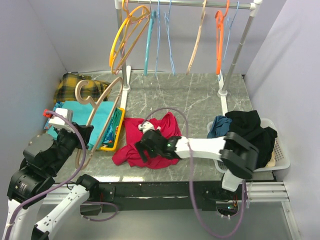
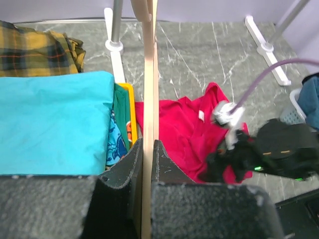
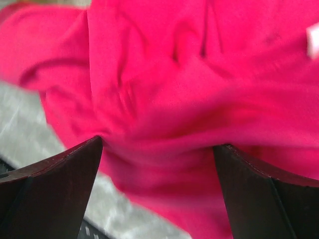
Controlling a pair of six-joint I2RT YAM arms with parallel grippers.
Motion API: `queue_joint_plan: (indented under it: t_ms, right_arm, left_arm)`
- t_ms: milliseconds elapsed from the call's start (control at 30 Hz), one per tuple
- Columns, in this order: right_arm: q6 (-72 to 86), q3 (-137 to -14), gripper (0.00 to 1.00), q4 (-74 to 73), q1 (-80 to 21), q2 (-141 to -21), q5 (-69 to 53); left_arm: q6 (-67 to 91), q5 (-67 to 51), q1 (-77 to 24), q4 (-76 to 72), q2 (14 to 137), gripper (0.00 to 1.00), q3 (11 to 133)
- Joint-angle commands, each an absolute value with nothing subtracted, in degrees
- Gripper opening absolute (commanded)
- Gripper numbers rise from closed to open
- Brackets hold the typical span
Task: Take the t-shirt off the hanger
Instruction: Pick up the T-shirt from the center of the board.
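Observation:
The red t-shirt (image 1: pixel 131 134) lies crumpled on the marble table, off the hanger; it also shows in the left wrist view (image 2: pixel 179 124). My left gripper (image 1: pixel 82 137) is shut on the wooden hanger (image 1: pixel 114 84), holding it upright at the left above the yellow bin. In the left wrist view the hanger's bar (image 2: pixel 149 74) is pinched between the fingers of the left gripper (image 2: pixel 147 144). My right gripper (image 1: pixel 146 145) hovers low over the shirt's near edge. Its jaws stand wide open on either side of a red t-shirt fold (image 3: pixel 174 74), and the right gripper (image 3: pixel 159 149) clamps nothing.
A yellow bin (image 1: pixel 119 134) with a turquoise cloth (image 1: pixel 102 120) sits at the left, a plaid cloth (image 1: pixel 75 85) behind it. A clothes rack (image 1: pixel 200 4) with several hangers spans the back, its feet (image 1: pixel 223 92) on the table. A white basket (image 1: pixel 281 156) of dark clothes stands right.

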State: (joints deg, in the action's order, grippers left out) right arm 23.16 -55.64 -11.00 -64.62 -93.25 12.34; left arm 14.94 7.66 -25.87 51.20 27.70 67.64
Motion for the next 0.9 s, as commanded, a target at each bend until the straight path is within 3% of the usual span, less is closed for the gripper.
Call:
queue_joint_plan:
  t_ms: [0,300,367,400,433,500,533,700,867]
  right_arm:
    - [23.2,-64.1,1.0,-11.2,-64.6,-100.2,13.1]
    - [24.9,-68.5,1.0,-15.7,-62.6,-113.8,10.3]
    - [25.6,-67.2,0.92,-14.2,-60.9,-115.7,6.7]
    - [26.0,-65.4,0.8,-13.2,-60.3,-116.0,4.9]
    - [26.3,-64.4,0.46,-12.0,-59.7,-116.4,3.4]
    - [27.6,-62.5,0.08,-12.0,-58.4,-116.3,2.6]
    - [27.8,-61.9,0.0,-12.6,-58.3,-115.4,3.1]
    - [28.9,-57.6,0.0,-16.2,-58.3,-106.5,10.5]
    - [31.8,-57.3,0.0,-28.5,-57.6,-86.5,22.3]
  left_arm:
    - [16.1,9.8,-26.0,46.6,28.0,0.01,68.1]
    - [15.5,7.9,-25.9,46.2,27.6,0.01,67.5]
    - [15.5,7.6,-25.9,46.4,27.5,0.01,67.5]
    - [15.3,7.6,-25.9,46.4,27.4,0.01,67.4]
    - [15.2,7.5,-25.9,46.4,27.3,0.01,67.5]
    - [15.1,7.6,-25.9,46.6,27.1,0.01,67.4]
    - [15.1,7.4,-26.0,46.6,27.0,0.01,67.4]
    - [15.5,6.9,-25.9,45.9,27.2,0.01,67.4]
    - [16.0,6.0,-25.9,44.9,27.8,0.01,67.1]
